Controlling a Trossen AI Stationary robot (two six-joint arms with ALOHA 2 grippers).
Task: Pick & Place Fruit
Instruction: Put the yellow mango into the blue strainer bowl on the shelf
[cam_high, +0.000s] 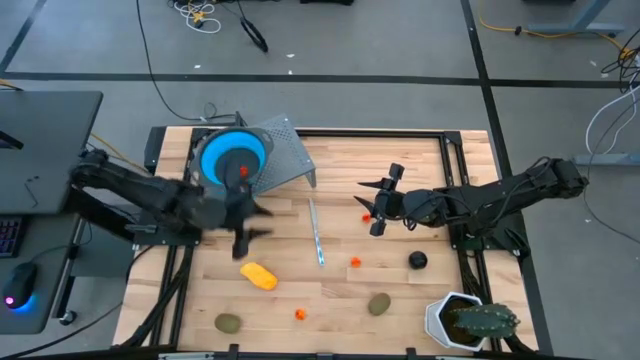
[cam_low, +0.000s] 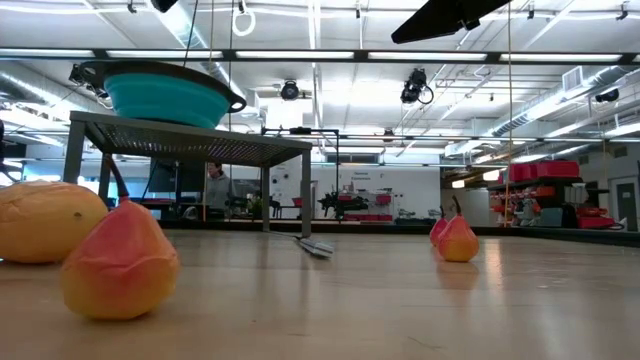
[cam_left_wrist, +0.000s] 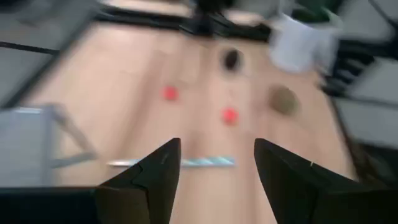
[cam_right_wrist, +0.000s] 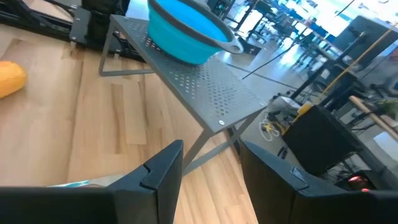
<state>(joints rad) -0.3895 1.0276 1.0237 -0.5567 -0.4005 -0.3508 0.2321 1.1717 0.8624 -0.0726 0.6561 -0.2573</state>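
Note:
The fruit lies scattered on the wooden table: a yellow oblong (cam_high: 259, 275), two olive-brown ovals (cam_high: 228, 322) (cam_high: 379, 304), a black ball (cam_high: 417, 260) and tiny orange-red balls (cam_high: 355, 262) (cam_high: 300, 313) (cam_high: 366, 215). Another orange-red ball (cam_high: 243, 172) sits in the blue bowl (cam_high: 235, 155). My left gripper (cam_high: 258, 222) (cam_left_wrist: 217, 168) is open, above the table between the bowl's stand and the yellow oblong. My right gripper (cam_high: 376, 203) (cam_right_wrist: 211, 168) is open, high above the table, holding nothing.
The blue bowl (cam_right_wrist: 186, 34) stands on a grey perforated metal stand (cam_high: 285, 160) at the table's far left. A thin silvery-blue stick (cam_high: 316, 232) lies mid-table between the grippers. A spiky green plant in a white pot (cam_high: 465, 320) occupies the near right corner.

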